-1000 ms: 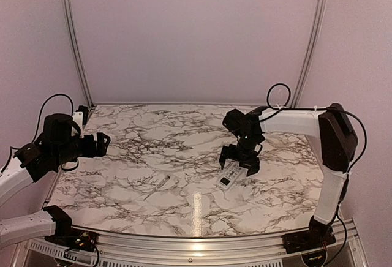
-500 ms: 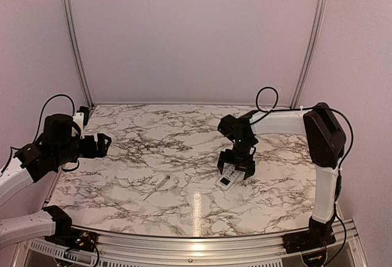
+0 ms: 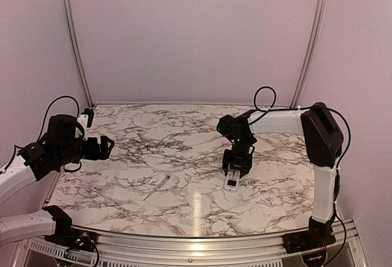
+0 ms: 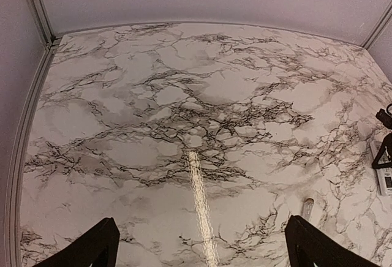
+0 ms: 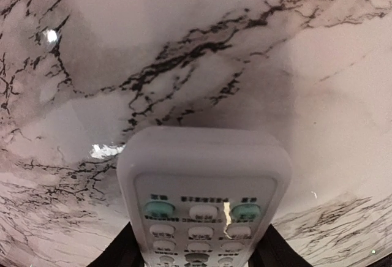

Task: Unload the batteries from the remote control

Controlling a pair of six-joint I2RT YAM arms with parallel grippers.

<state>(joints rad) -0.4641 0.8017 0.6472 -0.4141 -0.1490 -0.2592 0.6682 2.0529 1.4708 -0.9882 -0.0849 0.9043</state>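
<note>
The white remote control (image 3: 232,180) lies on the marble table, buttons facing up, right of the middle. My right gripper (image 3: 235,168) points down over its far end. In the right wrist view the remote control (image 5: 205,181) fills the gap between the black fingers (image 5: 116,251), which press on both of its long sides, so my right gripper (image 5: 199,251) is shut on it. The batteries are hidden. My left gripper (image 3: 104,146) hovers at the far left, open and holding nothing; its view shows my left gripper (image 4: 202,242) with bare marble between the fingers.
A thin pale grey stick (image 3: 157,187) lies left of the middle of the table; its tip, the stick (image 4: 308,206), also shows in the left wrist view. A metal rail (image 3: 202,242) runs along the table's near edge. Purple walls close the back and sides.
My right gripper came down over the remote control and closed on its sides. The remote turned from slanted to pointing straight at the near edge. The left arm shifted slightly right.
</note>
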